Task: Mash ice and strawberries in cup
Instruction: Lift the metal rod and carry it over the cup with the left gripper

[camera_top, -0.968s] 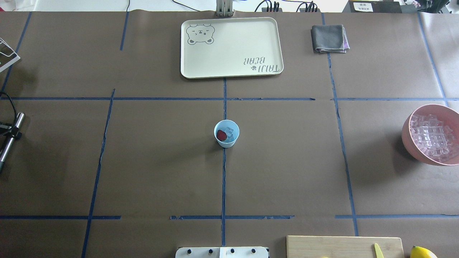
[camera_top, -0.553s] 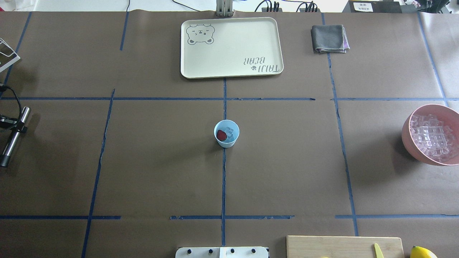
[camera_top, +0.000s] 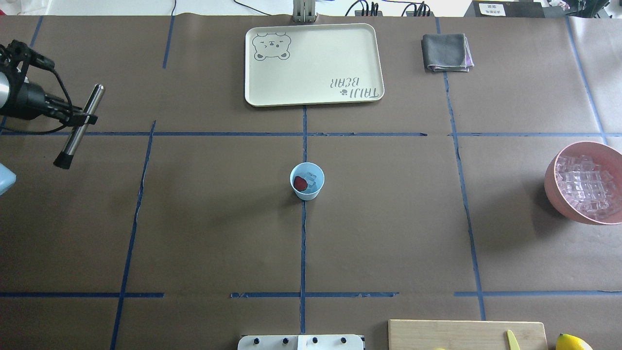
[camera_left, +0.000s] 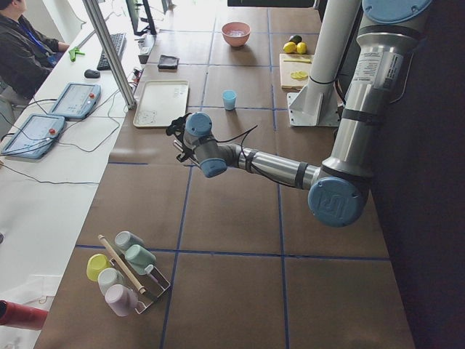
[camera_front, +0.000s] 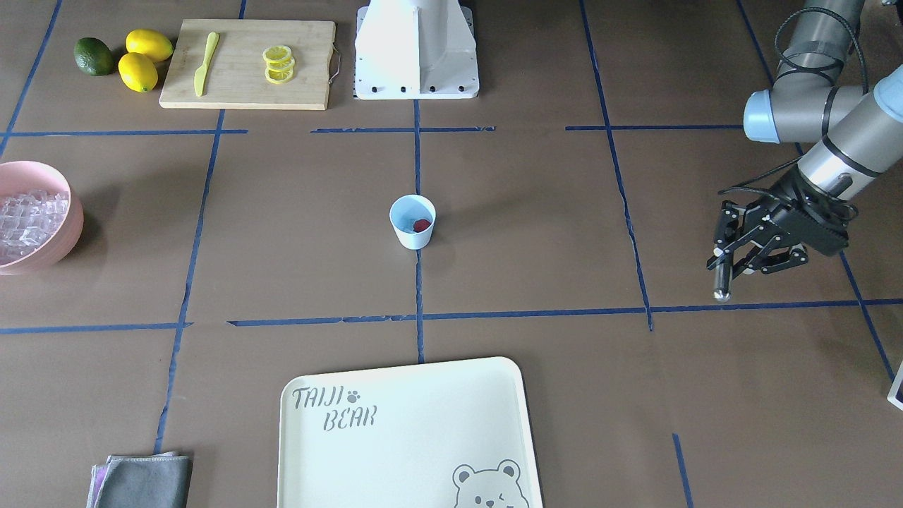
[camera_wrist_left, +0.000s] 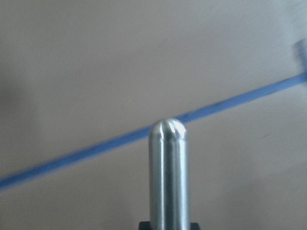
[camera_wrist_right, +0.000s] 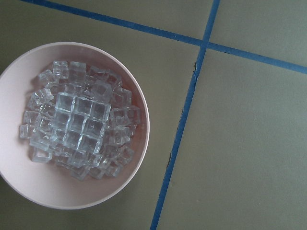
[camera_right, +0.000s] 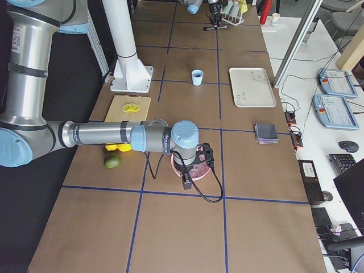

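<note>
The step in hand is judged to be the bringing of the tool to the work: a steel muddler point(camera_top: 70, 146) is clamped between the closed fingers of the left gripper point(camera_top: 82, 118) and is held tilted in the air, clear of the table point(camera_top: 388, 218), at the far left of the overhead view. The light-blue cup point(camera_top: 307, 181) stands upright and unheld at the middle of the table, on a blue tape line, well apart from the muddler. Inside it a red strawberry point(camera_top: 301, 183) lies beside a few clear cubes of ice point(camera_top: 314, 179), and nothing in it looks crushed yet. The right gripper point(camera_right: 187, 176) is seen only in the exterior right view, hanging over the pink bowl point(camera_wrist_right: 76, 196) of spare ice cubes point(camera_wrist_right: 79, 127); it is wide open. For the next move, the muddler would need to be carried across to a spot above the cup, turned upright with its black end down, and lowered through the mouth onto the contents. As the cup is light and unsupported, a centred, straight press is called for, lest it be tipped or pushed aside.
</note>
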You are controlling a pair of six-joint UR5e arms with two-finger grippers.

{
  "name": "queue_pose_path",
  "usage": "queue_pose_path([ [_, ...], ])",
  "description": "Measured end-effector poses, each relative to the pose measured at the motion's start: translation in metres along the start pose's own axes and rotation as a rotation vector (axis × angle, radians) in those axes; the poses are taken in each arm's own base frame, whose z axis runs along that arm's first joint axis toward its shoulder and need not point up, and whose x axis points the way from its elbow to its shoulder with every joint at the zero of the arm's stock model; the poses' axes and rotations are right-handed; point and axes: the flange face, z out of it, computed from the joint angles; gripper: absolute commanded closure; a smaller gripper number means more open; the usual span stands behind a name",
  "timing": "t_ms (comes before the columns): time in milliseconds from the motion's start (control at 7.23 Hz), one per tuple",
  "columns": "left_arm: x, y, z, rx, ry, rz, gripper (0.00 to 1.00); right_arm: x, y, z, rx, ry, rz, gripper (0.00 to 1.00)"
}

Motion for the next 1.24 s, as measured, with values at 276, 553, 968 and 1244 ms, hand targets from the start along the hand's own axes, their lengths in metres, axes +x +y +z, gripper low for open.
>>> queue_pose_path([
  [276,0.077,-0.061,0.007,0.133,0.126,0.087,1.00,0.001,0.001,0.001,-0.002,-0.001,0.002,0.01],
  [553,0.144,-0.073,0.020,0.270,0.231,0.176,1.00,0.001,0.000,0.001,-0.002,-0.002,0.004,0.01],
  [968,0.271,-0.039,0.076,0.532,0.310,0.219,1.00,0.001,-0.001,0.000,0.000,-0.001,0.002,0.01],
  [1244,0.333,-0.048,0.077,0.704,0.339,0.257,0.98,0.001,-0.003,-0.001,0.004,0.000,0.001,0.01],
])
